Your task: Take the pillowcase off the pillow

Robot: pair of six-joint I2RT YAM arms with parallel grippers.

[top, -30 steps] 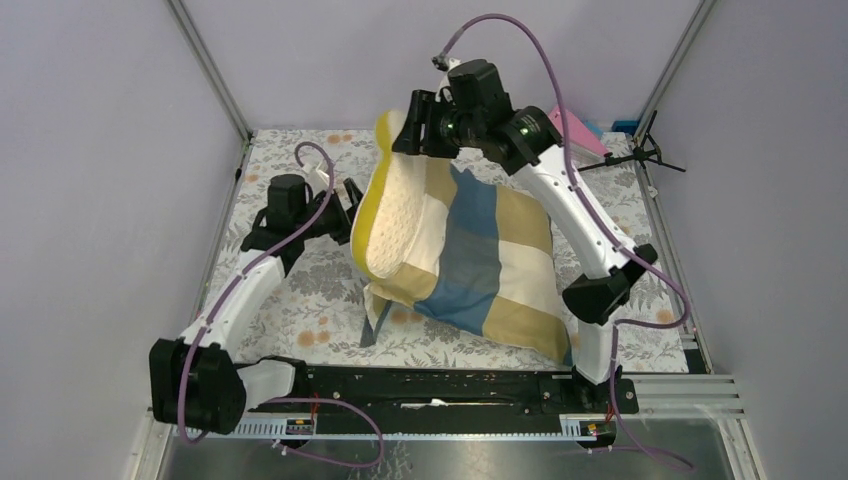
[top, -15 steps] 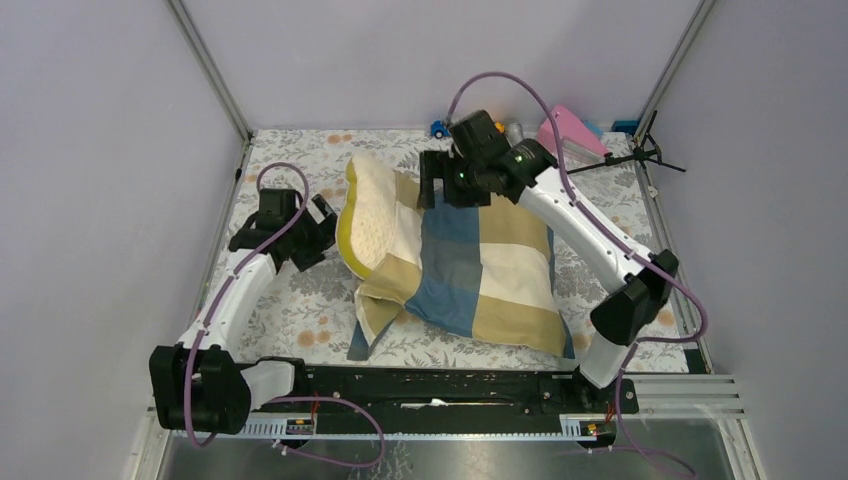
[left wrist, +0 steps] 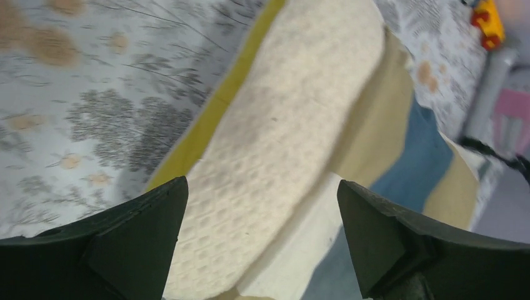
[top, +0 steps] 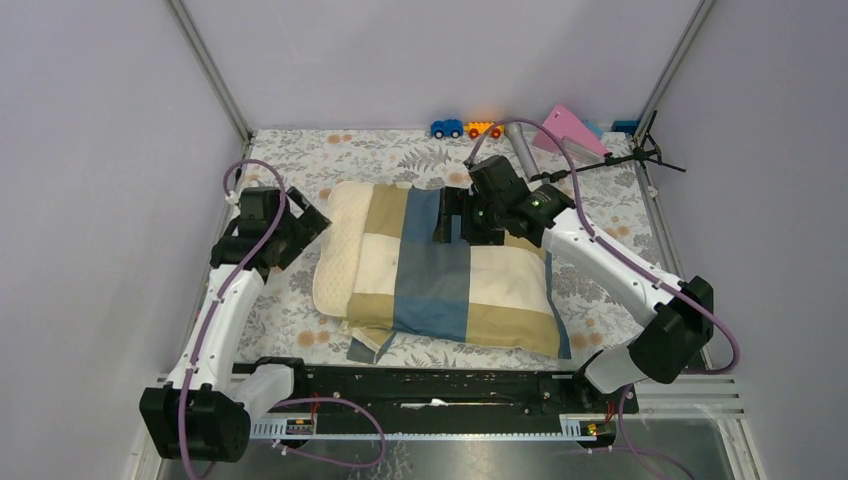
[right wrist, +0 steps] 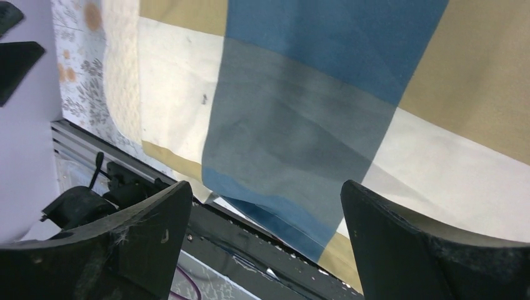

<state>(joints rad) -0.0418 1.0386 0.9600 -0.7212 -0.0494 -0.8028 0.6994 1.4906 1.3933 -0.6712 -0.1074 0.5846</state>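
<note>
The pillowcase (top: pixel 460 275), in blue, tan and cream blocks, lies flat on the table and covers most of the pillow. The pillow's (top: pixel 336 243) cream quilted end with yellow trim sticks out at the left. My left gripper (top: pixel 303 224) is open and empty just left of that exposed end. In the left wrist view the pillow (left wrist: pixel 281 144) shows between the open gripper (left wrist: pixel 262 184), with the pillowcase (left wrist: pixel 409 147) beyond. My right gripper (top: pixel 453 216) is open and empty over the pillowcase's middle. In the right wrist view the gripper (right wrist: pixel 265 184) hangs above the pillowcase (right wrist: pixel 300 125).
Along the back edge stand a blue toy car (top: pixel 447 128), an orange toy car (top: pixel 484 129), a grey cylinder (top: pixel 522 148), a pink object (top: pixel 568 130) and a black stand (top: pixel 640 152). The black rail (top: pixel 430 385) runs along the near edge. Metal posts frame both sides.
The pillow was held up at its far end by the right gripper; it has come down and lies flat. The right gripper has let go and lowered. The left gripper drew back left.
</note>
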